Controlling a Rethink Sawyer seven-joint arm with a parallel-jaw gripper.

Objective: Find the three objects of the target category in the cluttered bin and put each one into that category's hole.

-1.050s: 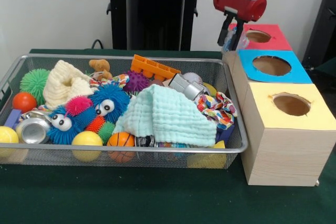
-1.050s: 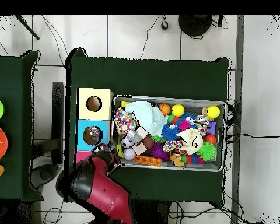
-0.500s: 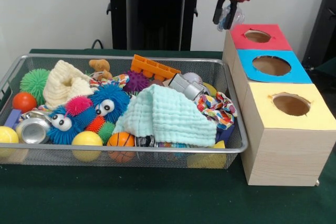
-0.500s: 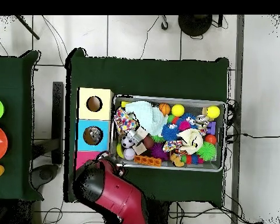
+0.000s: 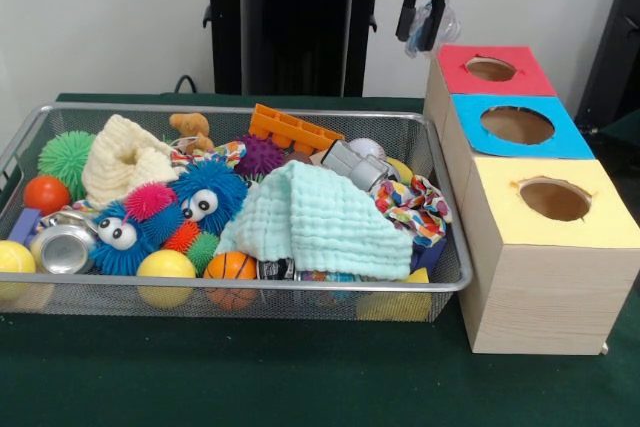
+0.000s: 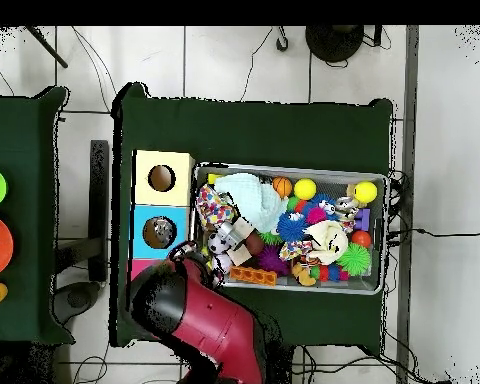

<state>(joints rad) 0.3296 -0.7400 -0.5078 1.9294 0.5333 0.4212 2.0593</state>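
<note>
My gripper (image 5: pixel 419 25) hangs high at the top, up and to the left of the red-topped box (image 5: pixel 530 74). Its two black fingers (image 5: pixel 405 9) stand apart with a piece of clear plastic held between them. The wire bin (image 5: pixel 250 289) is full of toys: a mint cloth (image 5: pixel 320 222), a cream knitted piece (image 5: pixel 120 159), blue fuzzy creatures with eyes (image 5: pixel 205 192), an orange brick (image 5: pixel 290 128), a tin can (image 5: pixel 62 247) and several balls. From above, the red arm (image 6: pixel 199 322) covers the gripper at the bin's (image 6: pixel 289 170) near-left corner.
Three wooden boxes with round holes stand in a row right of the bin: the red top farthest, the blue top (image 5: pixel 470 125) in the middle, the yellow top (image 5: pixel 605 222) nearest. A black pedestal (image 5: pixel 290 27) rises behind the bin. Green cloth (image 5: pixel 200 377) covers the table.
The gripper has risen from just above the red box and shifted left toward the bin. In the overhead view the arm has swung toward the bin's corner. The toys have not moved.
</note>
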